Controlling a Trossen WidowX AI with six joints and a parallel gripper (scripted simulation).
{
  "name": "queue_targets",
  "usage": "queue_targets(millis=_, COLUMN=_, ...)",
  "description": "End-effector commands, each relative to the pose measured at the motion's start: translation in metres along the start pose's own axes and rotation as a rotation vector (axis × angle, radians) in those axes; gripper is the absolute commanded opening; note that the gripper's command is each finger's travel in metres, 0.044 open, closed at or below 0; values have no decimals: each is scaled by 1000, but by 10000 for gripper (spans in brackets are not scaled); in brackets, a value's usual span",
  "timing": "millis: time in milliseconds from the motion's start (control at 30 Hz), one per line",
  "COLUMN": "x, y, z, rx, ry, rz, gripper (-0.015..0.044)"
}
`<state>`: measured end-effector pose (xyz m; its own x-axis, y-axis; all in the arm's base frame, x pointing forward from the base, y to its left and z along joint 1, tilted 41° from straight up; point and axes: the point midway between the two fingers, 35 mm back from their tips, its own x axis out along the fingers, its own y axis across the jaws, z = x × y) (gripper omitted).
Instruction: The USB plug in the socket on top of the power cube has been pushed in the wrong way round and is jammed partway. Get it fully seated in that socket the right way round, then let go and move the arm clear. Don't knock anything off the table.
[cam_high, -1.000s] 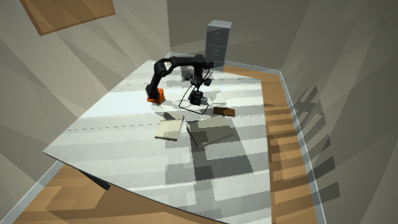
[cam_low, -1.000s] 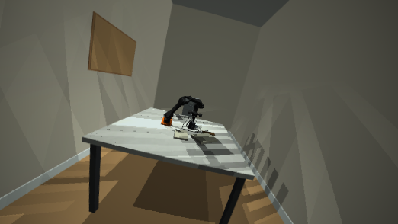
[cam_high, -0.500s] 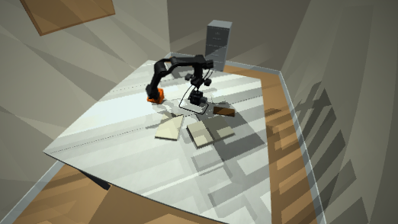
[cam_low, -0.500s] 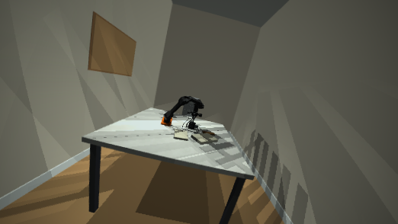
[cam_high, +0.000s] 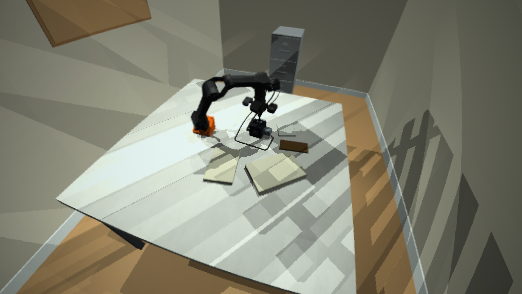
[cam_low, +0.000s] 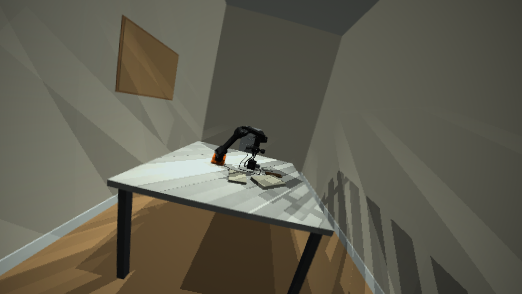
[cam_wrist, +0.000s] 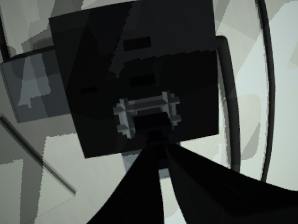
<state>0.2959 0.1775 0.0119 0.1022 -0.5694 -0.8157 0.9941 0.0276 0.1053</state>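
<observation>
Black power cube (cam_high: 257, 129) (cam_low: 252, 164) (cam_wrist: 137, 55): on the table, right of the orange arm base (cam_high: 210, 122) (cam_low: 218, 159).
Gripper (cam_high: 258, 117) (cam_wrist: 160, 156): clamped on the USB plug (cam_wrist: 155, 136) (dark, hard to see), above the cube's near socket, probably for controlling its alignment.

My arm (cam_high: 244, 80) (cam_low: 241, 131): one, black, raised from its base; upper link leaning up and away from the base, forearm running nearly level above and back from the tool, wrist section dropping steeply to it. My gripper (cam_high: 259, 117) (cam_low: 252, 159) (cam_wrist: 160, 156): one, below the wrist, pointing down, nearly closed, something gripped at the tips. My fingers: two, dark, tapering, converging toward the tips, a narrow gap between them farther back.
</observation>
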Motion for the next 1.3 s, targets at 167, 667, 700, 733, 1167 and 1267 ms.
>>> queue_targets(millis=167, x=1, y=0, z=0, rx=-6, ry=1, rz=3, gripper=0)
queue_targets(millis=667, x=3, y=0, z=0, rx=-6, ry=1, rz=3, gripper=0)
queue_targets(millis=700, x=3, y=0, z=0, rx=-6, ry=1, rz=3, gripper=0)
queue_targets(millis=733, x=3, y=0, z=0, rx=-6, ry=1, rz=3, gripper=0)
queue_targets(millis=1167, x=5, y=0, z=0, rx=-6, ry=1, rz=3, gripper=0)
queue_targets(millis=1267, x=5, y=0, z=0, rx=-6, ry=1, rz=3, gripper=0)
